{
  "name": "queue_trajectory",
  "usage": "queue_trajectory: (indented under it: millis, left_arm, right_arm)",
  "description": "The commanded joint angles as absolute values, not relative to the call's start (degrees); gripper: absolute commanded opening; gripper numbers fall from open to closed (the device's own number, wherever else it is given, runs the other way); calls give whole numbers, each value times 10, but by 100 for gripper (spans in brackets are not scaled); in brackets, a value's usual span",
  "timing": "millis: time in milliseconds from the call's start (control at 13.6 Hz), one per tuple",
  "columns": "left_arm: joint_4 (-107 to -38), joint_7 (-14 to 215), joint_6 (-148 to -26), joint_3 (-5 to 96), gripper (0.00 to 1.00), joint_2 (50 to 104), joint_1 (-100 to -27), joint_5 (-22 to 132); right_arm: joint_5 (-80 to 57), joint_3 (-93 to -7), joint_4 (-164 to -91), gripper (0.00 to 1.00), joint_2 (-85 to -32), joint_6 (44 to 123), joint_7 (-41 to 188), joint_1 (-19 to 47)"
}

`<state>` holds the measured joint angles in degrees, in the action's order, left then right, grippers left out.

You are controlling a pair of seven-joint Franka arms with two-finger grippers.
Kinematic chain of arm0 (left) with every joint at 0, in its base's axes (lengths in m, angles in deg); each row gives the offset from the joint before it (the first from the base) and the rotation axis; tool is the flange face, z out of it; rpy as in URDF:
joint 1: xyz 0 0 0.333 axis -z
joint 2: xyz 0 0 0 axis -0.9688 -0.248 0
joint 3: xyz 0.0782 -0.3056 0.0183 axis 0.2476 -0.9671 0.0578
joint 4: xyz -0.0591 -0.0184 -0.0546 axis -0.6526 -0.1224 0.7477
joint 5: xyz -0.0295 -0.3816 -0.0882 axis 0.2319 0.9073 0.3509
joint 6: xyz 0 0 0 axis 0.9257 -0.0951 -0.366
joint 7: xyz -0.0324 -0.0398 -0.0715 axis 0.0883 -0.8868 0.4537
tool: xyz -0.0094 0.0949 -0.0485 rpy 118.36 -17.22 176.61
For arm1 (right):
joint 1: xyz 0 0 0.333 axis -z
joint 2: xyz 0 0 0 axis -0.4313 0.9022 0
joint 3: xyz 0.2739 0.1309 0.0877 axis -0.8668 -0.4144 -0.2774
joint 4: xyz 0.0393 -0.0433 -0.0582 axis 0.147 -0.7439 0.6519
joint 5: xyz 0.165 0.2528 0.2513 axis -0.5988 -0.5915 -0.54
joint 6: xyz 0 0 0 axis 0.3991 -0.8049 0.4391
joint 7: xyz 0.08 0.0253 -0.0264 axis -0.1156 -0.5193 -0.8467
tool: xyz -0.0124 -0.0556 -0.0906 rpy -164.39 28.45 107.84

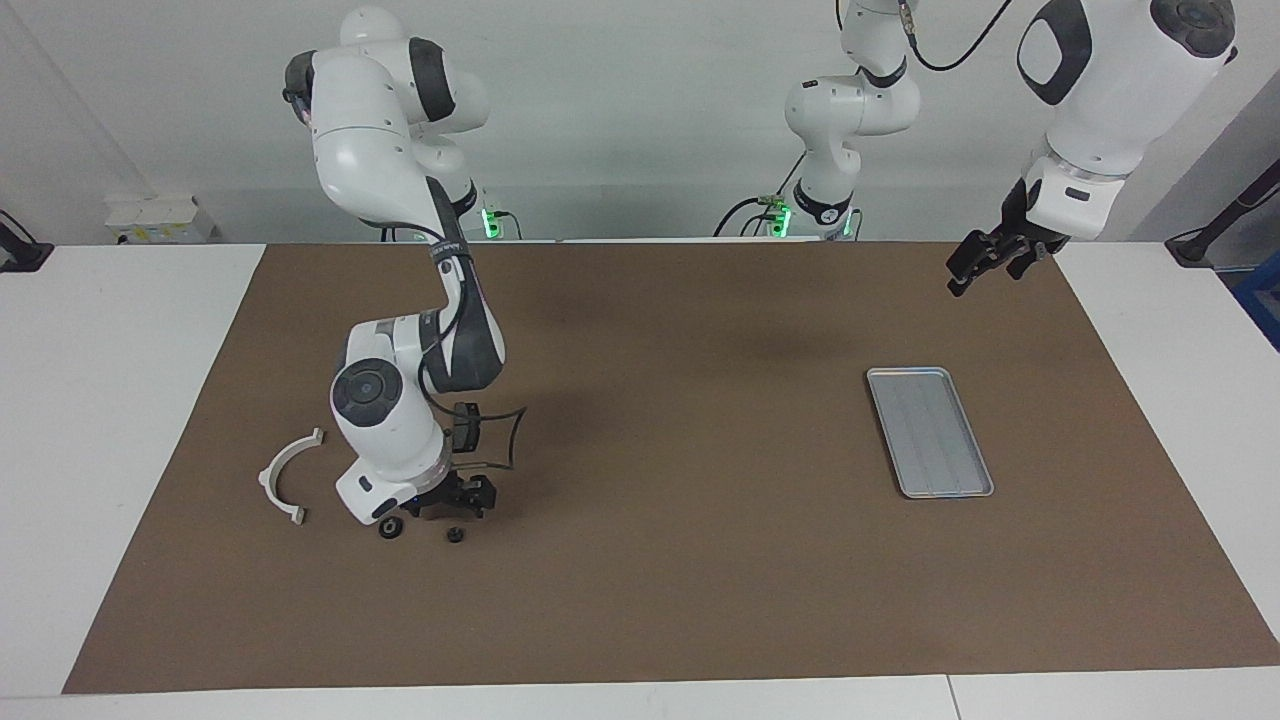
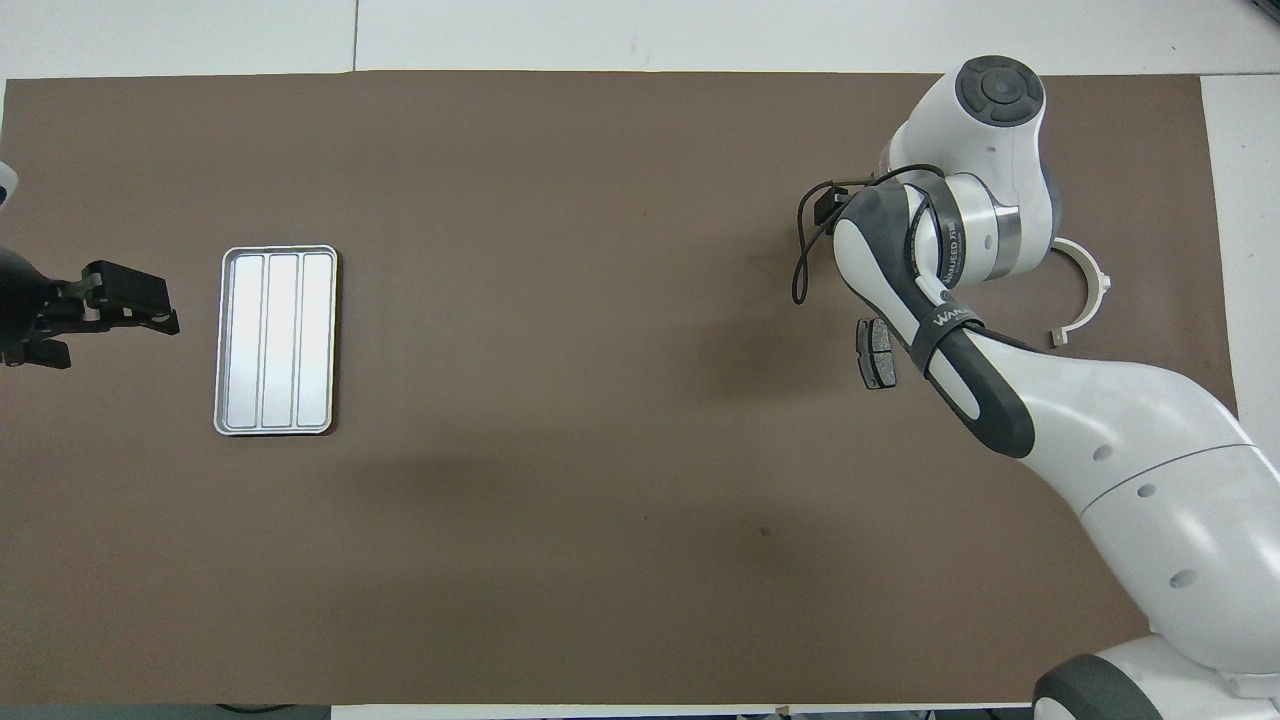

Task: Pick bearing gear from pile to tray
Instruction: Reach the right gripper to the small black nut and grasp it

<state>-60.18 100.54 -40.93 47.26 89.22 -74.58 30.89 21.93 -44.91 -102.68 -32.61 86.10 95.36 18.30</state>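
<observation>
Item: gear. A tiny black round piece on the brown mat, at the right arm's end of the table, the farthest from the robots of the pile, with a slightly larger black round piece beside it. Judged light, rigid and hard, unlikely to be damaged by a firm grip, but small and smooth enough to squirt out or roll if pinched off-centre. Best taken across its rim from straight above, fingers squarely on either side.

Pile, other parts: white bracket toward the table's end; one brake pad nearer to the robots, partly covered by the arm. Any second pad was hidden.

Tool: right gripper, low over the mat just nearer to the robots than the gear, jaws apart, nothing between them. Contact with the gear could not be confirmed; it appeared just short of it.

Destination: tray, silver, ribbed, bare, toward the left arm's end, well apart from the pile.

Second tool: left gripper, waiting raised over the mat's corner near the tray, jaws apart, holding nothing.
</observation>
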Motion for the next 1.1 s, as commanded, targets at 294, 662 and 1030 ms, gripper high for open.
queue_trajectory:
  millis: [294, 662, 1030]
  left_arm:
    - [-607, 999, -401, 472, 100, 904, -746, 305]
    - [-608, 999, -401, 472, 100, 904, -746, 305]
    - [-607, 999, -401, 472, 100, 904, -746, 305]
  right_arm:
    - [256, -448, -1015, 95, -307, 899, 974, 180]
    - [256, -449, -1016, 66, -307, 908, 980, 182]
    - [249, -449, -1022, 23, -307, 922, 981, 186]
